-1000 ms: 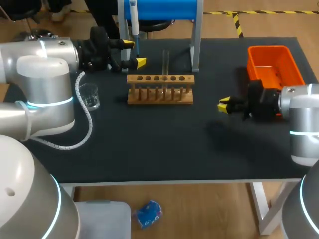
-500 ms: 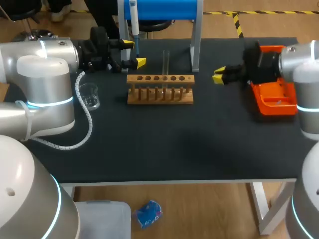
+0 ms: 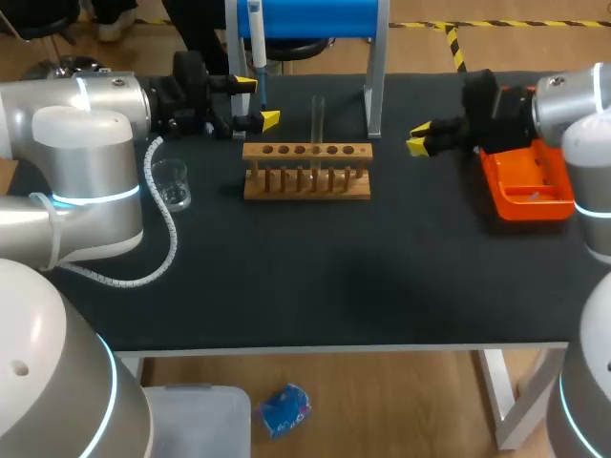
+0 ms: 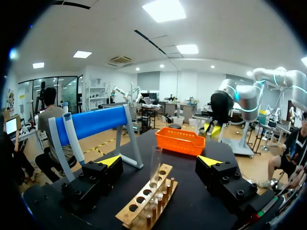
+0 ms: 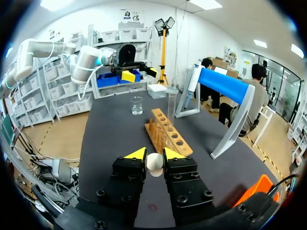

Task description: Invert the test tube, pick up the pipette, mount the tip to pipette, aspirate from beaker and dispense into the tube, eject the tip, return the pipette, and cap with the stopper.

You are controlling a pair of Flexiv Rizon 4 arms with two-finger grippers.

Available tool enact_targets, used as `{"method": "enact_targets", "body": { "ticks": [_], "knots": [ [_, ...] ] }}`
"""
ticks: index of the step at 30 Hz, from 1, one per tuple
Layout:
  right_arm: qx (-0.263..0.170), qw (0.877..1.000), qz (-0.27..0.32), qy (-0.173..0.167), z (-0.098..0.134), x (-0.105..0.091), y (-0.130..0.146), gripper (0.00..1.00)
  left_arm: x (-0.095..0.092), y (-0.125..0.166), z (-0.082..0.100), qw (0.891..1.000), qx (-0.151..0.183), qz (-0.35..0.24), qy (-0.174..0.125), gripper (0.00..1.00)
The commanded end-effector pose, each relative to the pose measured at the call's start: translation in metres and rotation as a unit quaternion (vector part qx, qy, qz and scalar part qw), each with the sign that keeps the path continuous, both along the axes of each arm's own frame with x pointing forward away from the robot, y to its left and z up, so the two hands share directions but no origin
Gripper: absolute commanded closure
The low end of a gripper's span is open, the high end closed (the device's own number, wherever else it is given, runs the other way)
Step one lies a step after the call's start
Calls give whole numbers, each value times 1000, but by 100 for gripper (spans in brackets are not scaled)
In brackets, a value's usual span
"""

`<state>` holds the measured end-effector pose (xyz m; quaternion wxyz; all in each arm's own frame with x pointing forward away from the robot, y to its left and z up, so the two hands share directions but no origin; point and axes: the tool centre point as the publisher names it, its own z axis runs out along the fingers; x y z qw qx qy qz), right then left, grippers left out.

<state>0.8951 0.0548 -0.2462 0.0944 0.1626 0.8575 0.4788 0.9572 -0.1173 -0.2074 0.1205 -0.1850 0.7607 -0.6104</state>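
Observation:
A clear test tube (image 3: 318, 116) stands upright in the wooden rack (image 3: 305, 172). The white pipette (image 3: 256, 38) hangs at the left end of the blue stand (image 3: 305, 17). My left gripper (image 3: 258, 102) is open just below the pipette, left of the rack. In the left wrist view this gripper (image 4: 160, 161) faces the test tube (image 4: 156, 167), with nothing between its fingers. My right gripper (image 3: 418, 139) hovers right of the rack, beside the orange tray (image 3: 527, 191). In the right wrist view it (image 5: 154, 154) is shut on a white stopper (image 5: 154, 164).
A small glass beaker (image 3: 172, 182) stands at the left, near my left arm's cable. The stand's white leg (image 3: 374, 86) rises just behind the rack's right end. The table's front half is bare black surface (image 3: 315, 277).
My right arm has mostly risen with the stopper, ending beside the rack's right end. The left arm has stayed still.

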Motion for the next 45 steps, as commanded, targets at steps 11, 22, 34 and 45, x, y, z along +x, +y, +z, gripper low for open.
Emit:
{"method": "enact_targets", "body": {
  "ticks": [11,22,34,45],
  "knots": [
    [36,998,39,-28,45,56,55,100,0,-1,-1,1000,-1,3,-2,0],
    [47,996,69,-38,57,92,113,100,0,-1,-1,1000,-1,3,-2,0],
    [46,995,87,-34,37,104,151,100,0,-1,-1,1000,-1,3,-2,0],
    [42,995,87,-25,29,110,157,100,0,-1,-1,1000,-1,3,-2,0]
  ]
}}
